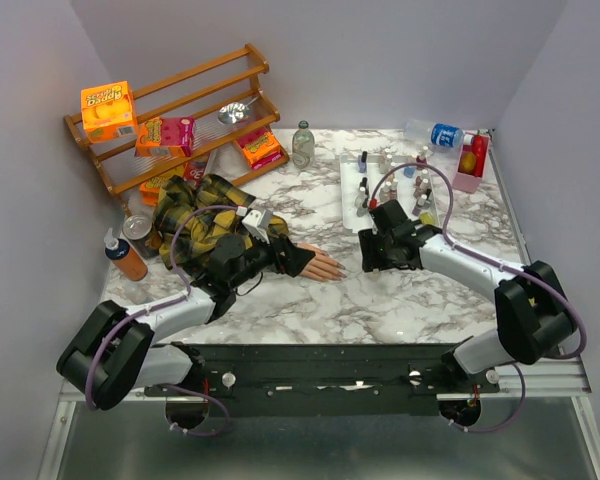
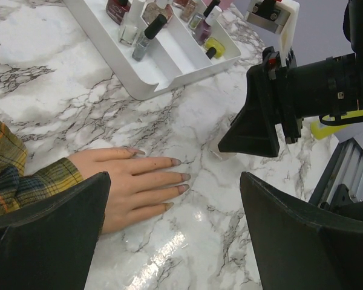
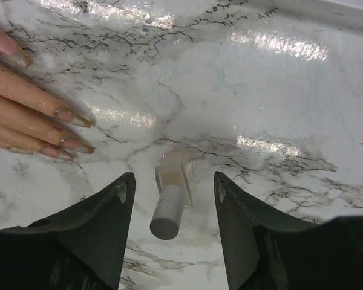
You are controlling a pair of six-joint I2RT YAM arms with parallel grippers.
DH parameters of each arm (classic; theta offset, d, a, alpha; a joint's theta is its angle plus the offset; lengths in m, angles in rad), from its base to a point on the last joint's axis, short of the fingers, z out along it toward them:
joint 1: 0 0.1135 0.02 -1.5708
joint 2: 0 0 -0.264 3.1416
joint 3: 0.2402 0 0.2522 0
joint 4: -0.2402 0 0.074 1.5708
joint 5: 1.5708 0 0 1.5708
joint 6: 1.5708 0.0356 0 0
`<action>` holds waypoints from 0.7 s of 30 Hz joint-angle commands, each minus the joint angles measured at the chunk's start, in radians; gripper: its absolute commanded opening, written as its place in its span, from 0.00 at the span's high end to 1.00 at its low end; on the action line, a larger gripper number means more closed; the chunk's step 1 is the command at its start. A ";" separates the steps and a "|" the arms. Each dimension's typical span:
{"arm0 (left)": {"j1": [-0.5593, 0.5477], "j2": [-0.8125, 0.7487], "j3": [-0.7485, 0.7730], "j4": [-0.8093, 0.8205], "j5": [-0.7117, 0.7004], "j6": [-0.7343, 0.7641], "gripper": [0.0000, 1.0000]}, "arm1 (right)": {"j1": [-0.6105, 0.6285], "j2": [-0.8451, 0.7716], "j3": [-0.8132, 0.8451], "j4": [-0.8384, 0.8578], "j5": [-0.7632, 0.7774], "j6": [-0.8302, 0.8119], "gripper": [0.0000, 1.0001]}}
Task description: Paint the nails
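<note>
Right gripper (image 3: 172, 178), jaws spread, straddles an unheld white-capped polish bottle (image 3: 168, 211) just beyond the mannequin hand (image 2: 127, 184), whose nails (image 2: 183, 176) rest on the marble (image 3: 260, 90). Left gripper (image 2: 175, 199) gapes wide above that hand. An off-centre closing could tip the bottle toward the fingers.

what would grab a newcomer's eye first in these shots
The peach hand lies flat mid-table, sticking out of a plaid sleeve. Right by its fingertips, the open right gripper hangs over a small white-capped bottle standing on the table. Behind, a white tray is packed with polish bottles.
</note>
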 commanded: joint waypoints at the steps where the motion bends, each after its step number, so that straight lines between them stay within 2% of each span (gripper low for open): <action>1: -0.014 0.015 0.029 -0.006 0.025 0.025 0.01 | 0.009 -0.084 -0.059 0.055 -0.008 0.018 0.34; 12: -0.057 0.039 0.067 -0.055 0.015 0.054 0.01 | 0.009 -0.450 -0.328 0.285 -0.014 0.053 0.32; 16: -0.091 0.055 0.093 -0.060 0.047 0.097 0.01 | 0.010 -0.570 -0.382 0.304 0.022 0.077 0.33; 21: -0.175 0.082 0.134 -0.107 -0.011 0.149 0.01 | 0.009 -0.742 -0.461 0.334 0.064 0.141 0.33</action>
